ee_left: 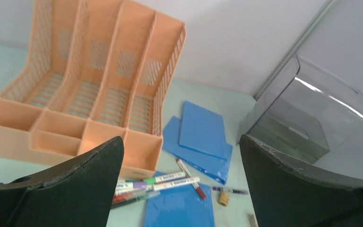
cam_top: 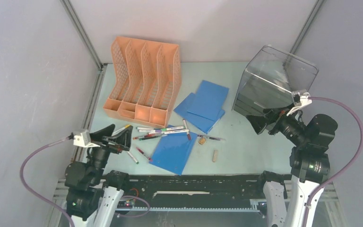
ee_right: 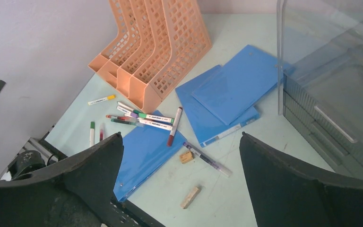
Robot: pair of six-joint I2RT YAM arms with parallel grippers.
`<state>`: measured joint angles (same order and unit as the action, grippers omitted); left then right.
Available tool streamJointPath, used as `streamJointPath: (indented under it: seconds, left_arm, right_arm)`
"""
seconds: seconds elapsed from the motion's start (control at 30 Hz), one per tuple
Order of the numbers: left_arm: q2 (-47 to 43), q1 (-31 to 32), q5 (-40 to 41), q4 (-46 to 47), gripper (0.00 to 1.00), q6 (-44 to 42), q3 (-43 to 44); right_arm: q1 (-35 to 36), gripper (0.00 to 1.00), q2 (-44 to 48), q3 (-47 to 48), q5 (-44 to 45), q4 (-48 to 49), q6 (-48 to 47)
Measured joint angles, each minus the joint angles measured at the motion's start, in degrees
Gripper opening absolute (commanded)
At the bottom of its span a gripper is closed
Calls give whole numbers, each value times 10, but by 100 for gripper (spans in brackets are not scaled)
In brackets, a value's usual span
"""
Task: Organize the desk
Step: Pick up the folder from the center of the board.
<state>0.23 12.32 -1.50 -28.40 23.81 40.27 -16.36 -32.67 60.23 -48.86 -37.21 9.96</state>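
Observation:
The desk (cam_top: 238, 153) is a pale mint-green tabletop. On it lie a bundle of markers (cam_top: 156, 133), a red-capped marker (cam_top: 186, 129), a purple pen (cam_top: 211, 138), two small wooden blocks (cam_top: 202, 140) (cam_top: 214, 155), a single blue folder (cam_top: 174, 150) and a stack of blue folders (cam_top: 203, 106). My left gripper (cam_top: 118, 137) is open and empty above the desk's near left, left of the markers (ee_left: 170, 182). My right gripper (cam_top: 263, 120) is open and empty in front of the drawer box, to the right of the blocks (ee_right: 190, 196) and the pen (ee_right: 207, 160).
An orange perforated file rack (cam_top: 144, 80) stands at the back left, its slots holding nothing. A clear plastic drawer box (cam_top: 274, 82) stands at the back right. Loose markers (cam_top: 132, 157) lie near the left arm. A black rail (cam_top: 194, 182) edges the near side; grey walls surround the desk.

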Motion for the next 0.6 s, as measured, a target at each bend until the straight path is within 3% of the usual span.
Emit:
streamJointPath:
  seconds: [0.4, 0.5, 0.6]
  left_arm:
    - [9, -15, -124, 30, 100, 94, -134]
    - [23, -16, -156, 51, 100, 114, -154]
    - [38, -16, -180, 73, 100, 134, -174]
  right_arm:
    - [1, 99, -3, -57, -7, 24, -12]
    - [7, 100, -15, -75, -73, 17, -79]
    - [19, 100, -33, -90, -155, -31, -206]
